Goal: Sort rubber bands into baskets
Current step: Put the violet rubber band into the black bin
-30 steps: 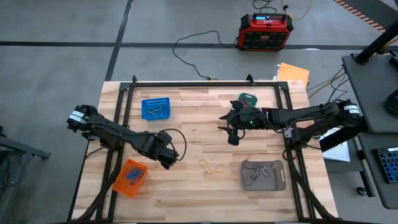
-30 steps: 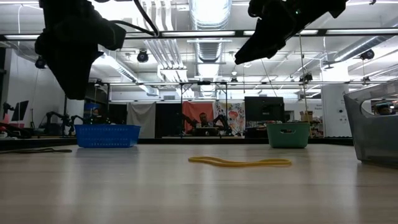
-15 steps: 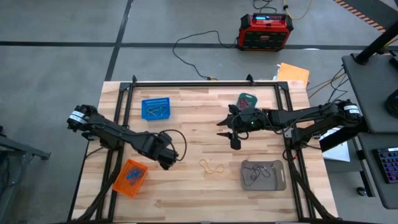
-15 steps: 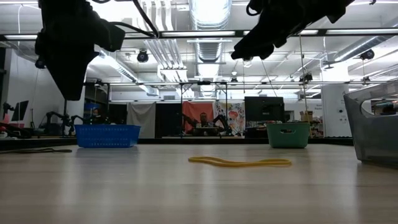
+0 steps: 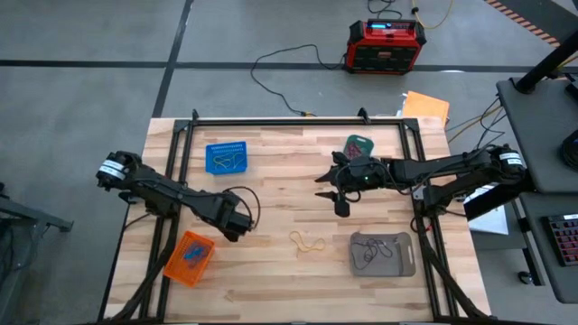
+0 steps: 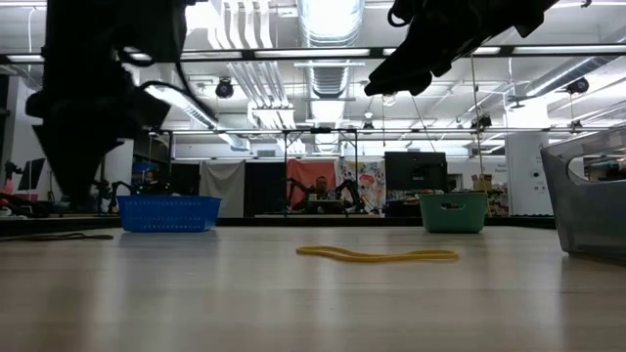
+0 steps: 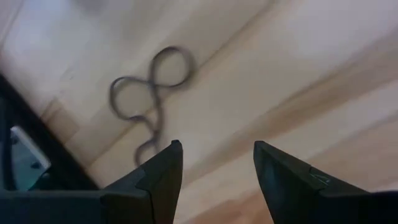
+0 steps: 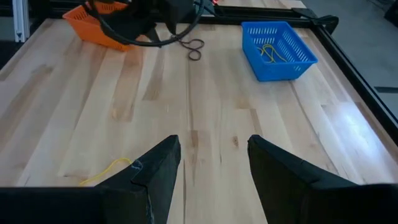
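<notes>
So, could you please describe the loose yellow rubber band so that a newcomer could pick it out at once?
Start at the flat grey basket near the wooden table's front right. Just to its left, on bare wood towards the orange basket, lies the yellow rubber band. It is in no basket, and it is paler than the dark band by the left arm.

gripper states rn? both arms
Left gripper: open, empty, above the table near a grey rubber band.
Right gripper: open, empty, above mid-table.

Yellow rubber band (image 5: 308, 241) lies flat mid-bench toward the front edge; blue basket (image 5: 225, 158) and teal basket (image 5: 359, 144) near back, orange basket (image 5: 189, 257) front-left corner, grey basket (image 5: 383, 254) front-right, each holding bands.
</notes>
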